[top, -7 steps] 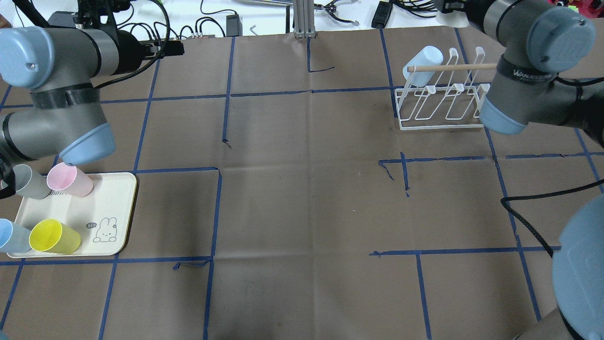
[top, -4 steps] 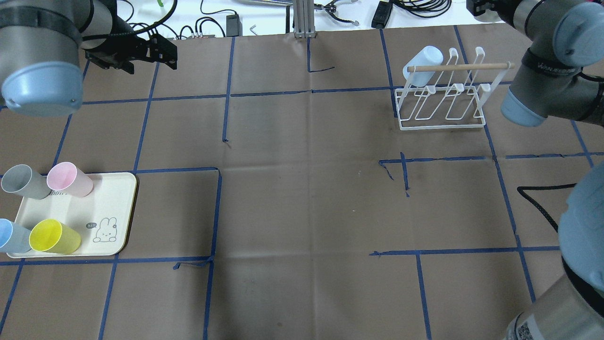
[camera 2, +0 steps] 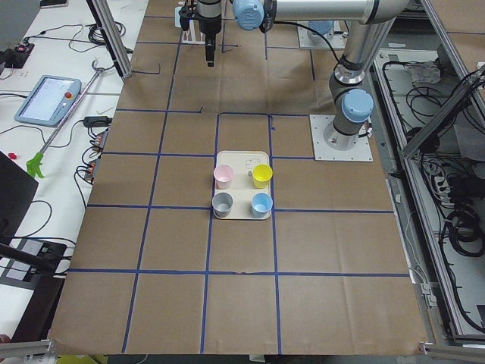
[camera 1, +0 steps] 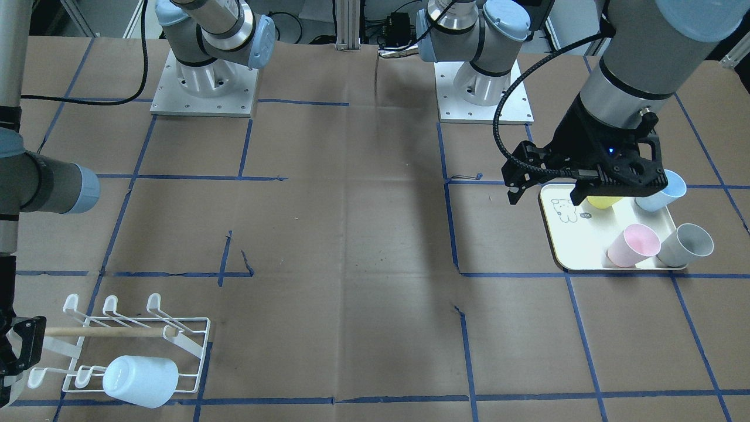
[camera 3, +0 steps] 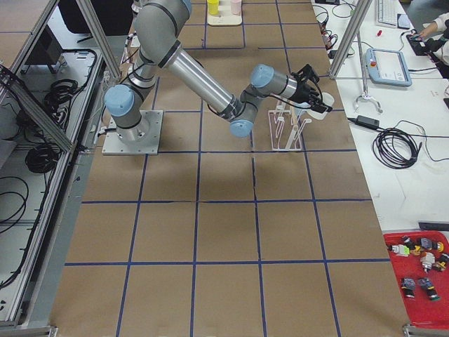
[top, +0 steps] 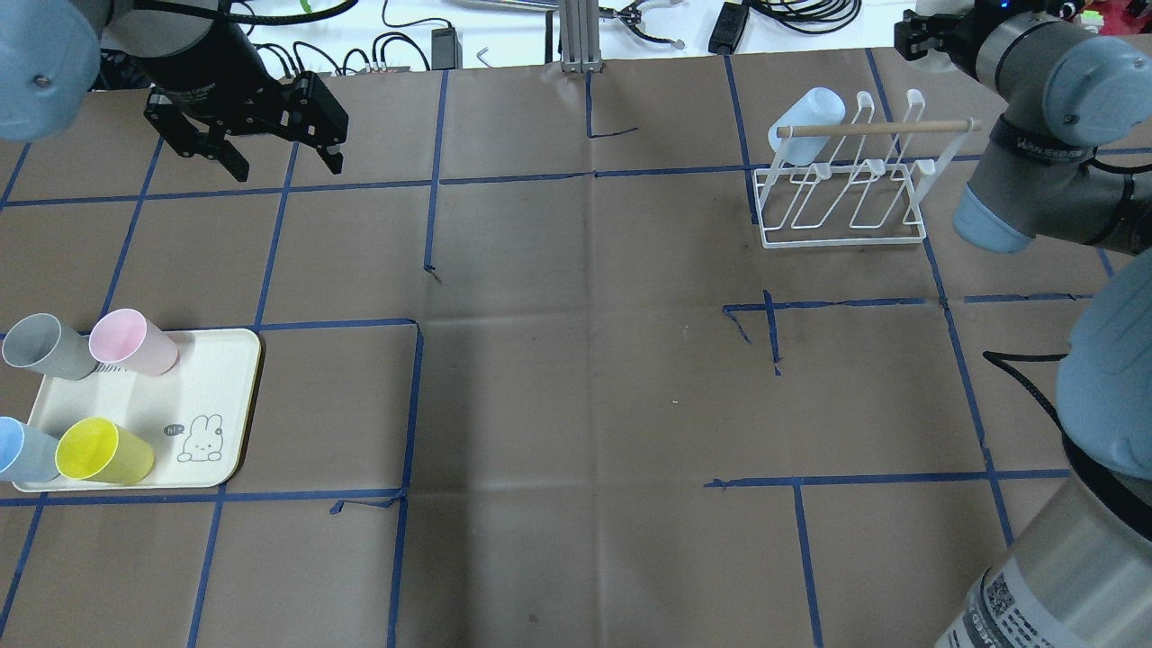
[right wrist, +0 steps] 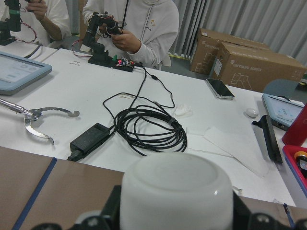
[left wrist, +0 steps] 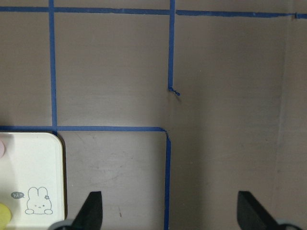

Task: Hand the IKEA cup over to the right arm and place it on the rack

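Observation:
My right gripper (right wrist: 175, 215) is shut on a white cup (right wrist: 175, 187), whose closed end faces the wrist camera. It hangs at the table's far edge, beyond the rack's right end (top: 927, 36), apart from it. The white wire rack (top: 844, 241) has a wooden dowel (top: 873, 129) across it. A pale blue cup (top: 807, 121) sits on its far-left prong. My left gripper (top: 286, 166) is open and empty, pointing down, high above the table's far left. In the front-facing view the left gripper (camera 1: 546, 198) overlaps the tray's edge.
A cream tray (top: 207, 396) with a rabbit drawing lies at the near left. It holds a grey cup (top: 49, 346), a pink cup (top: 133, 342), a yellow cup (top: 103, 450) and a blue cup (top: 22, 450). Cables and tools lie on the white table beyond the far edge.
The left arm has swung up and back, and its open gripper now points down instead of sideways. The right gripper has shifted right along the far edge. No cup on the tray or rack has moved.

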Motion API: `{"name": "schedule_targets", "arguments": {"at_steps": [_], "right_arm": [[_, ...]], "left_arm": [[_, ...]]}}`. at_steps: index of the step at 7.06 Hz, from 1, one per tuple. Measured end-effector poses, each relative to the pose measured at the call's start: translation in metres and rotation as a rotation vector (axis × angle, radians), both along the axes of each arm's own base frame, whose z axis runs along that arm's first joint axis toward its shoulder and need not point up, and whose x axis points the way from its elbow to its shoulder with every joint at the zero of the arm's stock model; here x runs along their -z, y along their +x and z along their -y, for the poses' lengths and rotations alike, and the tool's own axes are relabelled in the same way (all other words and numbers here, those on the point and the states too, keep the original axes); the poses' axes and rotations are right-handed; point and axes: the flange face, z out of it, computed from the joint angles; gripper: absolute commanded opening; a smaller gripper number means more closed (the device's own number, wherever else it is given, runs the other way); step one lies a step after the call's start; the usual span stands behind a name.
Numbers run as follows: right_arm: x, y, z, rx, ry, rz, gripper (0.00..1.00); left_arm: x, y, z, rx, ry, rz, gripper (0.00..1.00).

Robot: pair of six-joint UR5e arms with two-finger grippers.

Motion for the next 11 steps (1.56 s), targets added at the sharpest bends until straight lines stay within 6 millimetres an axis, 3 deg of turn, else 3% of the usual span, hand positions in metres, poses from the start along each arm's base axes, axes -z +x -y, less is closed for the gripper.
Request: {"name": "schedule_targets", "arguments": {"at_steps": [3,4,5,6,11], "right_arm": [[0.028,0.002,-0.004,0.002,0.034,0.017,0.13],[0.036,0.003,-0.008,0.002,0.050,0.024,0.36],[0.040,0.005,-0.011,0.000,0.060,0.029,0.88],[0.041,0.006,-0.012,-0.003,0.062,0.031,0.99],[0.023,0.008,-0.015,-0.009,0.047,0.032,1.00]], "left_arm": [[-0.002,-0.007,-0.010,0.004,-0.019,0.002,1.00],[-0.003,-0.007,-0.011,0.004,-0.025,0.003,1.00],[-0.004,-0.007,-0.011,0.005,-0.031,0.004,1.00],[-0.004,-0.007,-0.011,0.005,-0.035,0.004,1.00],[-0.004,-0.004,-0.010,0.003,-0.041,0.038,1.00]]}}
